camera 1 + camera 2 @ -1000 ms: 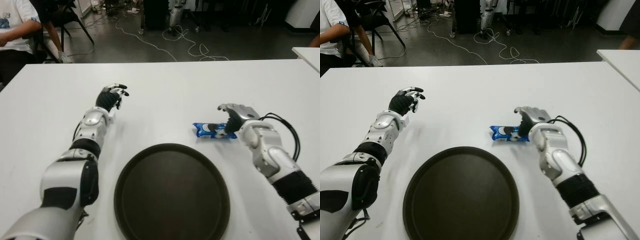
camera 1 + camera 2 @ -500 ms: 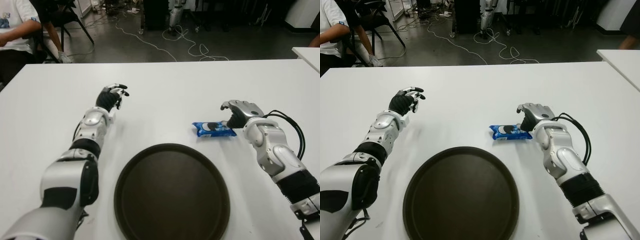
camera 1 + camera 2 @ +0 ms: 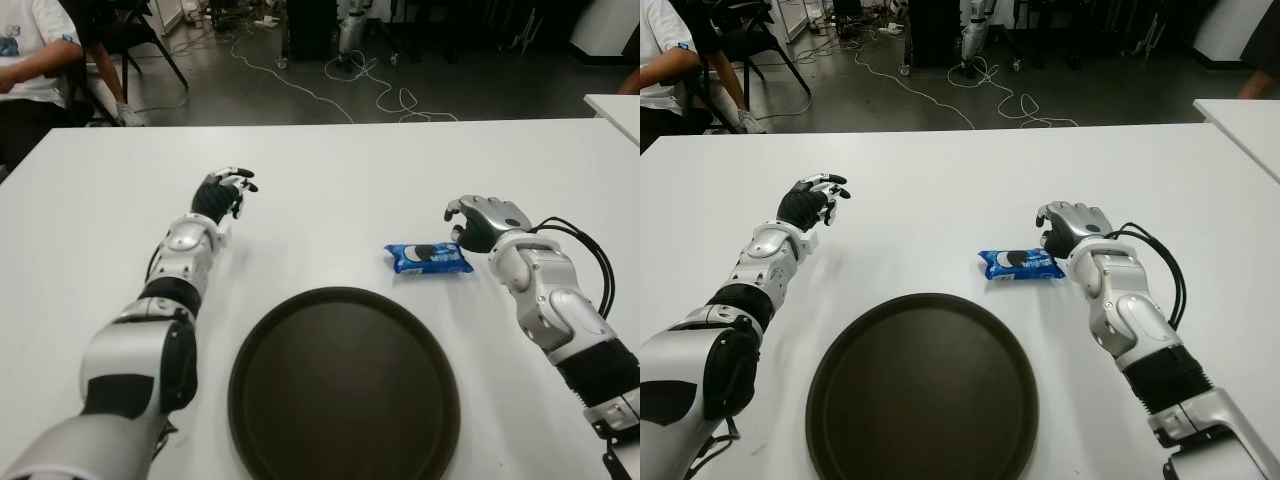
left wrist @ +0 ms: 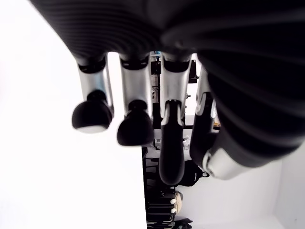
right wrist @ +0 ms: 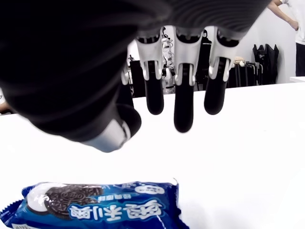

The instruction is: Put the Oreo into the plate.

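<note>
The Oreo (image 3: 428, 258), a blue pack, lies flat on the white table (image 3: 340, 190) just beyond the right rim of the dark round plate (image 3: 345, 385). My right hand (image 3: 478, 218) hovers a little right of the pack's end, fingers spread, apart from it. In the right wrist view the fingertips (image 5: 184, 121) hang over bare table with the Oreo (image 5: 95, 202) below them, nothing grasped. My left hand (image 3: 225, 190) shows to the left of the plate, farther back on the table, its fingers (image 4: 133, 129) relaxed and empty.
A person in a white shirt (image 3: 30, 50) sits beyond the table's far left corner beside a chair (image 3: 130, 40). Cables (image 3: 330, 90) lie on the dark floor behind. Another white table's corner (image 3: 615, 105) shows at the far right.
My right hand has drawn back to the right, off the end of the Oreo pack, which now lies uncovered. The left arm has not moved.
</note>
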